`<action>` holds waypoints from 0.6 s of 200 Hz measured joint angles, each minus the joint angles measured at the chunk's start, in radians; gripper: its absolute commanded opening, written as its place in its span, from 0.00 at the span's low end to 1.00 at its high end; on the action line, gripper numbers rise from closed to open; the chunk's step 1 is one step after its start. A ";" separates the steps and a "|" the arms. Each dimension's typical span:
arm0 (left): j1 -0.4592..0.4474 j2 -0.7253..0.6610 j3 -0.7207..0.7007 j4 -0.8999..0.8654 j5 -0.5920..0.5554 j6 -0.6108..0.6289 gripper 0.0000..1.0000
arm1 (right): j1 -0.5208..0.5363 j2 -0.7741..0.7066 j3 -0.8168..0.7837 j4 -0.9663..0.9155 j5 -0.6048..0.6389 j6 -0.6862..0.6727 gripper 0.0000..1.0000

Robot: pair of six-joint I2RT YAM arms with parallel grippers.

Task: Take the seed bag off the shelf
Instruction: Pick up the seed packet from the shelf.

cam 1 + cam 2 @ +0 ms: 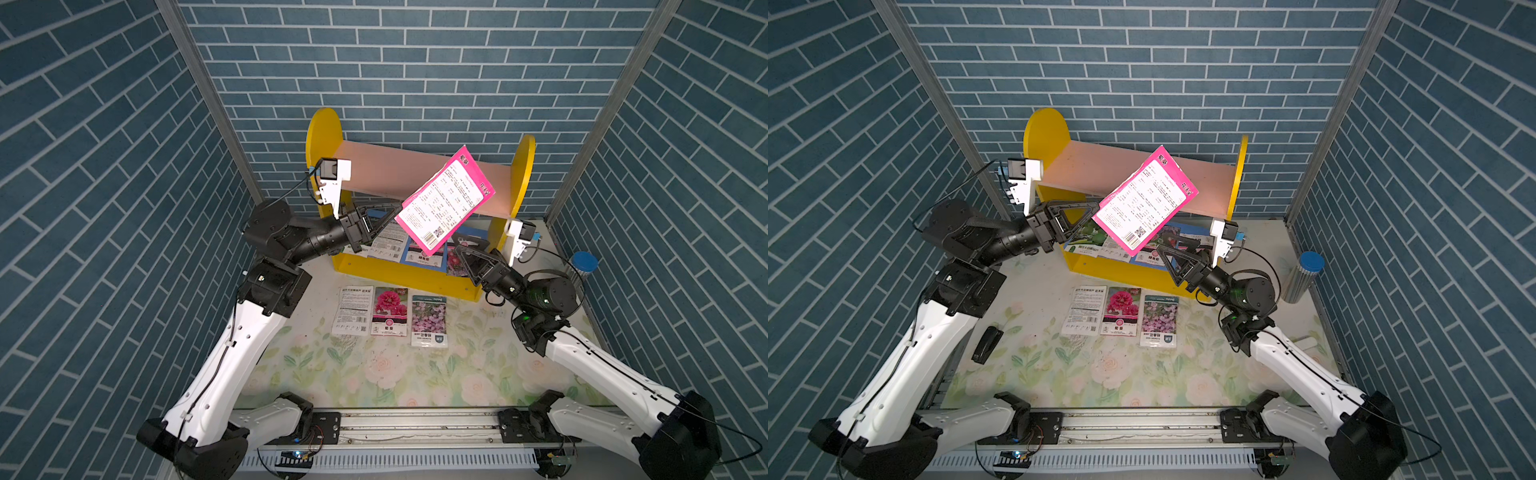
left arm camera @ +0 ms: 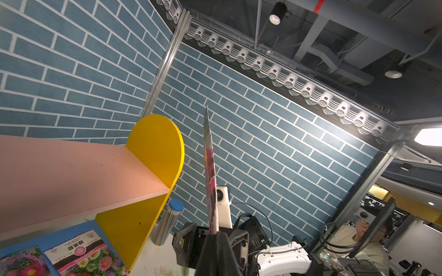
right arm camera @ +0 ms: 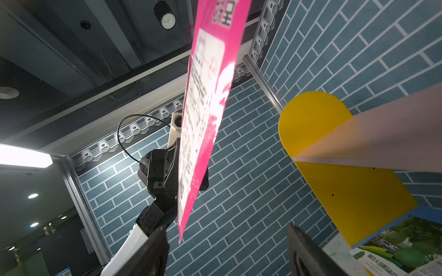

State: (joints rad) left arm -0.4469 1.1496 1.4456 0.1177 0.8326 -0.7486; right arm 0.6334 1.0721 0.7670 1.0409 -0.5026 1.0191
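The seed bag [image 1: 446, 199] [image 1: 1144, 199], a white printed packet with a pink border, hangs tilted in the air in front of the shelf [image 1: 324, 137] [image 1: 1046, 137]. My left gripper [image 1: 395, 212] [image 1: 1094, 212] [image 2: 215, 235] is shut on its lower left edge; in the left wrist view the seed bag [image 2: 210, 179] shows edge-on. Just right of the bag's lower corner, my right gripper [image 1: 459, 243] [image 1: 1169, 245] [image 3: 227, 239] stands open. In the right wrist view the seed bag [image 3: 205, 107] ends above the gap, close to one finger [image 3: 155, 251] and apart from it.
Several more packets [image 1: 424, 257] lie on the shelf's blue lower board. Three packets [image 1: 388, 311] lie in a row on the floral tabletop in front. A silvery cylinder with a blue cap [image 1: 584, 266] stands at the right wall. Brick-pattern walls close in three sides.
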 measured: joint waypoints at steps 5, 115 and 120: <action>-0.003 -0.008 -0.014 0.004 0.000 0.000 0.00 | -0.001 0.005 0.005 0.012 -0.006 0.007 0.76; -0.051 -0.023 -0.096 0.004 -0.033 0.019 0.11 | -0.003 0.019 0.061 0.063 -0.088 0.053 0.02; -0.051 -0.023 -0.095 -0.008 -0.036 0.027 0.17 | -0.003 0.013 0.061 0.049 -0.089 0.045 0.00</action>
State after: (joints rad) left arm -0.4980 1.1271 1.3510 0.1093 0.7963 -0.7212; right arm 0.6300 1.0847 0.8280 1.0901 -0.5911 1.0641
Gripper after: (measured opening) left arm 0.078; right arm 0.070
